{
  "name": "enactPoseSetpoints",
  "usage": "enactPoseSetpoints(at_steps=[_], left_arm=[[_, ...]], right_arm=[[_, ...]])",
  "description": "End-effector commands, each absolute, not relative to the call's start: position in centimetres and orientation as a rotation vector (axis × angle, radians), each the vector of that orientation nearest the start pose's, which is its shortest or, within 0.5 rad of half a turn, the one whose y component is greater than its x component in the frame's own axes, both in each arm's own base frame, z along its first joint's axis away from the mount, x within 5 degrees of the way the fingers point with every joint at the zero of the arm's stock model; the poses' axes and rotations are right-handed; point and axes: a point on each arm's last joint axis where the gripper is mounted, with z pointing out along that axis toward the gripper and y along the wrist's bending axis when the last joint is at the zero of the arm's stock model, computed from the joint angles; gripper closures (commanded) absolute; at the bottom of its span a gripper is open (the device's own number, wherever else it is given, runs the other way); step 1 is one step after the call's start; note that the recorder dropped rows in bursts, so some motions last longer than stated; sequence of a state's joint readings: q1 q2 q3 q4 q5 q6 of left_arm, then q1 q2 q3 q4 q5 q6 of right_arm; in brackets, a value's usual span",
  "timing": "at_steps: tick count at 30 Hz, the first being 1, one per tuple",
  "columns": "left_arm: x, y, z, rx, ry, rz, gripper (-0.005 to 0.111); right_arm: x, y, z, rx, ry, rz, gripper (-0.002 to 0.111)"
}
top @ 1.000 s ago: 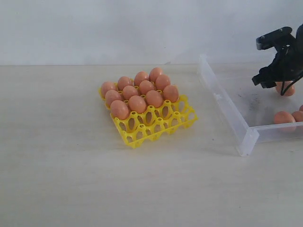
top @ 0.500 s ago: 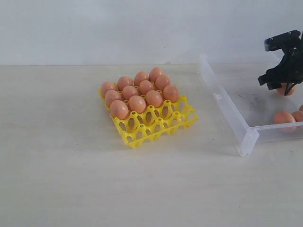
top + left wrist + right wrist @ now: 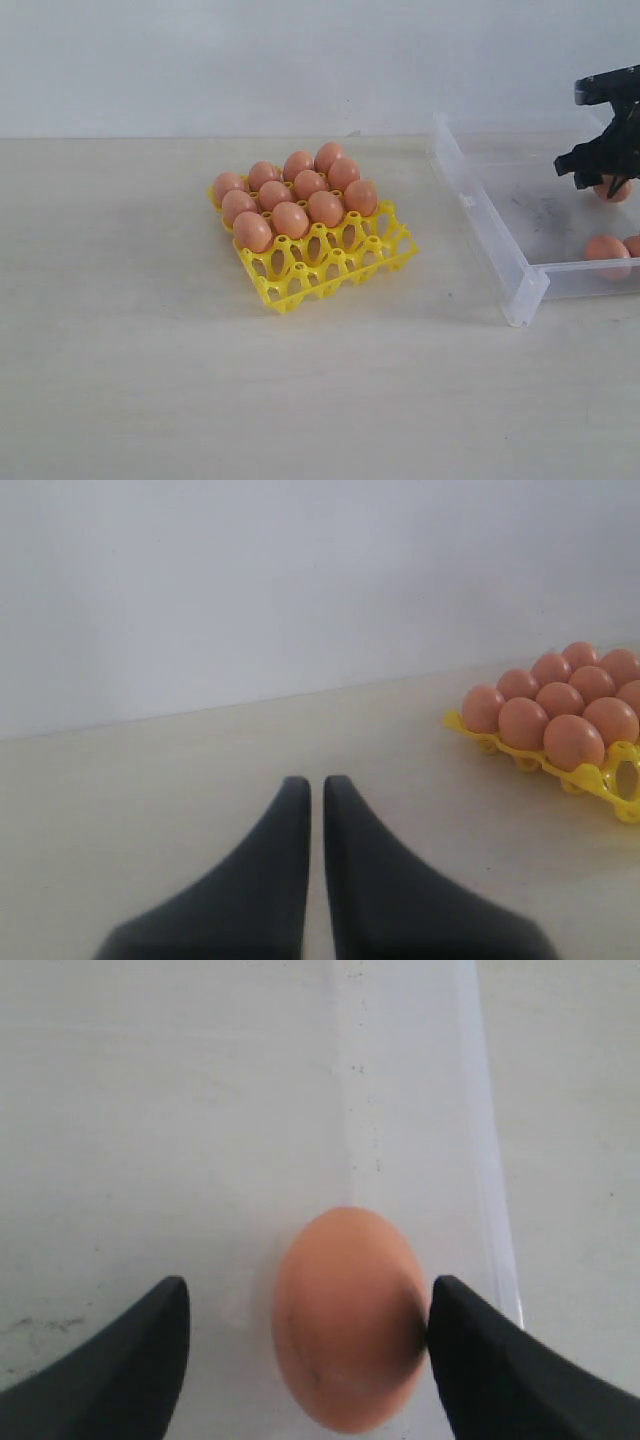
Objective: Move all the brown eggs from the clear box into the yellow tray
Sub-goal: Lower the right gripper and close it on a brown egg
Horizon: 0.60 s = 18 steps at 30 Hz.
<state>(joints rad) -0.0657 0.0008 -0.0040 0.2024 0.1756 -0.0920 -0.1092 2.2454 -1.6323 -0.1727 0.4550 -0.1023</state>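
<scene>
**Right gripper astride an egg in the box**

Left gripper (image 3: 316, 785): fingers nearly together, nothing between them, high over the table (image 3: 150, 380). Yellow tray (image 3: 330, 268) sat mid-table; brown eggs (image 3: 290, 218) filled its three far rows. Clear box (image 3: 490, 240) lay well apart on the right, with two eggs (image 3: 607, 247) by its near wall. Farther in, right gripper (image 3: 310, 1295) stood wide open astride one egg (image 3: 345, 1315) on the box floor, one finger touching its side.

Matte black left claw (image 3: 317, 785), two smooth fingers (image 3: 275, 870) that tapered to rounded tips, right claw (image 3: 600, 172) was likewise black, with blocky angular housing (image 3: 607, 88)
</scene>
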Motion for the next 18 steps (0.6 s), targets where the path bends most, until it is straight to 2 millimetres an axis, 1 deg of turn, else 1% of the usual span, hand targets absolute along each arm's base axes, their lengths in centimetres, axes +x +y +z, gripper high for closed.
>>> enactPoseSetpoints(at_steps=[1, 6, 8, 10, 12, 15, 18], left_arm=[[5.62, -0.09, 19.78, 0.115, 1.649, 0.050, 0.103], [5.62, -0.09, 19.78, 0.115, 1.649, 0.050, 0.103], [5.62, -0.09, 19.78, 0.115, 1.649, 0.050, 0.103], [5.62, -0.09, 19.78, 0.115, 1.649, 0.050, 0.103], [5.62, -0.09, 19.78, 0.115, 1.649, 0.050, 0.103], [5.62, -0.09, 19.78, 0.115, 1.649, 0.050, 0.103], [5.62, -0.09, 19.78, 0.115, 1.649, 0.050, 0.103]], right_arm=[[48.07, -6.51, 13.88, -0.073, 2.569, -0.224, 0.046], [47.92, -6.41, 13.77, -0.002, 2.588, -0.189, 0.046], [47.91, -6.41, 13.76, -0.002, 2.589, -0.189, 0.047], [47.93, -6.41, 13.77, -0.012, 2.587, -0.191, 0.050], [48.06, -6.41, 13.85, -0.010, 2.570, -0.190, 0.055], [48.29, -6.36, 14.00, 0.047, 2.538, -0.166, 0.065], [48.51, -6.36, 14.15, 0.079, 2.507, -0.153, 0.066]])
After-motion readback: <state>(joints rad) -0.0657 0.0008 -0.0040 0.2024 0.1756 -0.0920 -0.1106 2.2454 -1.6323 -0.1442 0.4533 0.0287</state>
